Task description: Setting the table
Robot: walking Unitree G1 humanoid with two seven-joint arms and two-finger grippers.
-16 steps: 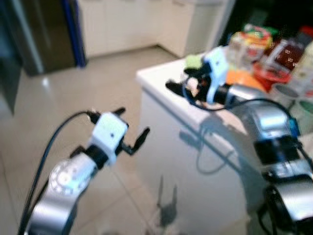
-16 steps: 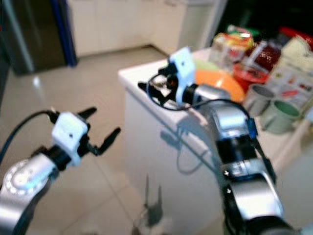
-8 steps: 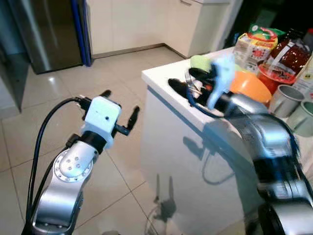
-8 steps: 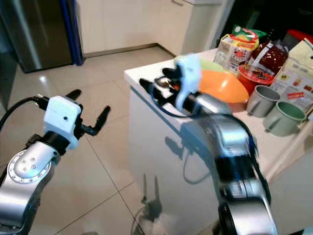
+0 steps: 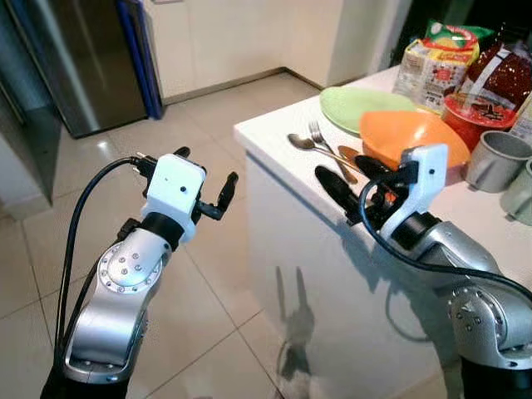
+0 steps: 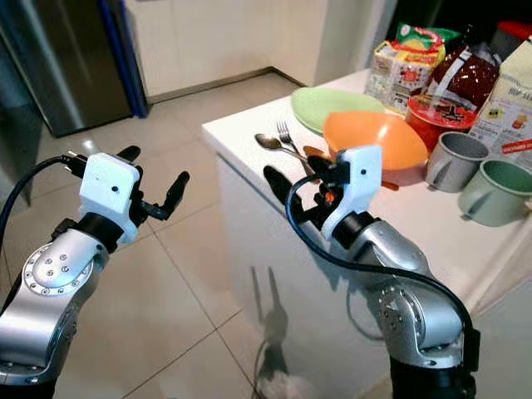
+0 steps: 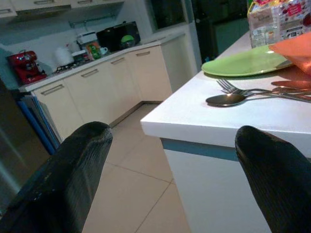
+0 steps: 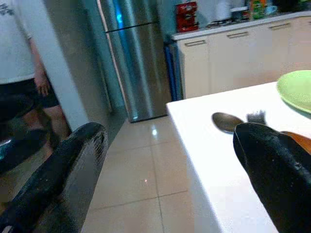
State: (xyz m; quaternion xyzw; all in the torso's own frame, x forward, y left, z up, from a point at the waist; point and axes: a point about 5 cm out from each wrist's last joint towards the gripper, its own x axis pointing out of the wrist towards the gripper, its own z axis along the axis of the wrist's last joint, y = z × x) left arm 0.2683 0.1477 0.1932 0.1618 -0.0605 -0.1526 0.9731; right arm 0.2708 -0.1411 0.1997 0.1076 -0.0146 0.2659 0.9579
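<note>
A spoon (image 5: 301, 141) and a fork (image 5: 320, 133) lie side by side near the corner of the white counter (image 5: 274, 137). Behind them are a flat green plate (image 5: 357, 104) and an orange bowl (image 5: 407, 137). My right gripper (image 5: 342, 170) hovers open over the counter's near edge, just short of the cutlery, with nothing between its fingers. My left gripper (image 5: 208, 166) is open in the air over the floor, left of the counter. In the left wrist view the spoon (image 7: 226, 99) and plate (image 7: 243, 63) sit ahead.
A grey mug (image 5: 490, 158), a green mug (image 6: 490, 191), a red container (image 5: 474, 108) and food packets (image 5: 432, 58) crowd the counter's far right. A steel fridge (image 5: 75, 58) stands at the back left across tiled floor. A person (image 8: 19, 48) stands beside it in the right wrist view.
My right gripper has drawn back from over the spoon and fork toward the counter's near edge, leaving them uncovered. The left arm has risen slightly. The camera has also shifted.
</note>
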